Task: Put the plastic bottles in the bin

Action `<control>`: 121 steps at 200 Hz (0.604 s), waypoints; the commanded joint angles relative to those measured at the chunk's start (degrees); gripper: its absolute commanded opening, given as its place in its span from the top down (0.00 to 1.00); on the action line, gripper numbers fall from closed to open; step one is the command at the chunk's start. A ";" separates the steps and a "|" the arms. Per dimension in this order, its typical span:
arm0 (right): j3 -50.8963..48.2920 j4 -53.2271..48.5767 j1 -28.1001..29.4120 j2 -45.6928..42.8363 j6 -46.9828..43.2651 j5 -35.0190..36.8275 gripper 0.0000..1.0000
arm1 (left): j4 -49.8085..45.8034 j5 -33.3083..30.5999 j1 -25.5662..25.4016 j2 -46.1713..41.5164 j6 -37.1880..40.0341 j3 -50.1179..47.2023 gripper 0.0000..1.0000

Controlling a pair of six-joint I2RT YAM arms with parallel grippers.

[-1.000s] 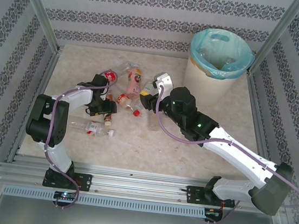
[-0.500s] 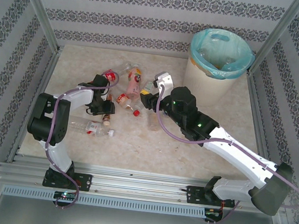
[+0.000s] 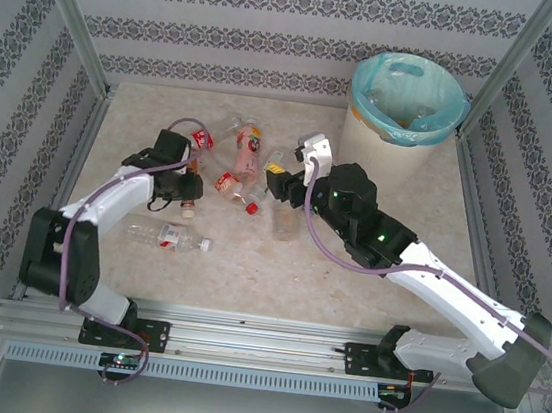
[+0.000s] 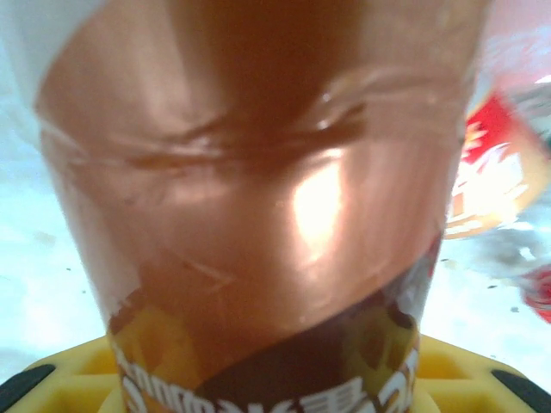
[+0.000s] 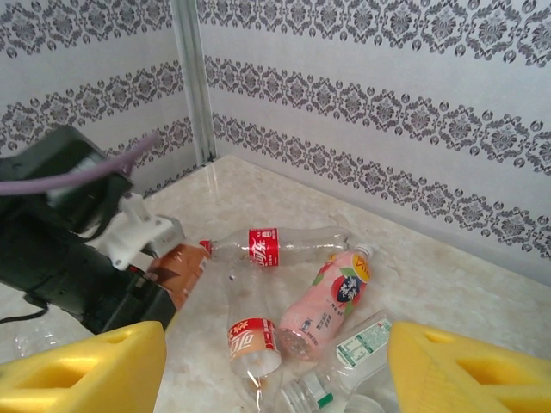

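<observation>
Gripper of left arm [image 3: 187, 194] now closing around brown bottle [image 4: 258, 215].

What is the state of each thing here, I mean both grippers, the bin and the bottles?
Left gripper, closing on brown bottle.
Right gripper, open, empty.
Bin, upright, bag-lined, top open.
Pink bottle, lying on its side.
Red-label bottle, lying on its side.
</observation>
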 commanded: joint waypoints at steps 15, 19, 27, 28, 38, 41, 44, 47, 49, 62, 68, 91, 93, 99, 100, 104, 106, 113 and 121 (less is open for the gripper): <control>-0.76 1.11 -0.52 -2.05 -0.14 1.91 0.31 | 9.28 -1.41 0.76 -14.43 3.85 -5.32 0.55; -0.81 1.30 -0.52 -2.07 -0.04 1.91 0.32 | 10.25 -0.77 0.69 -15.88 4.36 -5.77 0.57; -0.92 1.68 -0.52 -2.16 0.16 1.72 0.31 | 12.16 0.90 0.62 -18.41 5.55 -6.47 0.59; -0.93 1.70 -0.48 -2.20 0.20 1.64 0.31 | 12.39 1.18 0.59 -18.62 5.68 -6.55 0.59; -1.15 2.31 -0.52 -2.21 0.26 0.86 0.32 | 14.33 3.55 0.29 -21.32 7.09 -7.01 0.62; -1.26 2.67 -0.54 -2.29 0.30 0.60 0.31 | 14.83 4.25 0.09 -22.02 7.46 -7.12 0.62; -1.34 2.99 -0.54 -2.32 0.32 0.25 0.31 | 15.43 4.89 -0.02 -22.70 7.81 -7.21 0.63; -1.45 3.34 -0.53 -2.34 0.32 -0.06 0.31 | 15.96 5.55 -0.18 -23.37 8.22 -7.25 0.63; -1.52 3.51 -0.48 -2.34 0.32 -0.36 0.31 | 16.31 6.10 -0.31 -23.71 8.48 -7.26 0.63; -1.97 5.18 -0.53 -2.44 0.08 -2.64 0.32 | 18.69 9.86 -1.30 -26.47 10.45 -7.72 0.65; -2.07 5.91 -0.52 -2.56 -0.16 -4.10 0.32 | 20.04 11.54 -1.90 -27.60 11.29 -8.08 0.65; -2.33 8.63 -0.52 -3.08 -1.46 -9.76 0.32 | 27.31 15.80 -4.17 -32.49 14.68 -10.96 0.68; -2.34 8.92 -0.52 -3.20 -1.62 -10.37 0.32 | 27.91 16.15 -4.32 -32.78 14.93 -11.24 0.68; -2.58 10.00 -0.52 -3.40 -2.15 -12.12 0.32 | 29.92 17.33 -4.74 -33.91 15.70 -12.06 0.69; -2.63 10.08 -0.52 -3.44 -2.28 -12.40 0.32 | 30.14 17.58 -4.77 -34.11 15.77 -12.24 0.69; -2.82 10.95 -0.52 -3.53 -2.46 -13.54 0.32 | 31.69 18.40 -4.95 -34.65 16.18 -12.76 0.70; -2.86 11.37 -0.52 -3.56 -2.55 -14.06 0.32 | 32.44 18.82 -5.15 -34.94 16.43 -13.06 0.70; -3.21 12.64 -0.53 -3.91 -3.09 -16.27 0.31 | 34.70 20.86 -5.44 -35.72 17.12 -13.80 0.71; -3.50 13.95 -0.41 -4.11 -3.69 -18.59 0.30 | 37.06 24.30 -5.76 -36.36 18.20 -14.48 0.71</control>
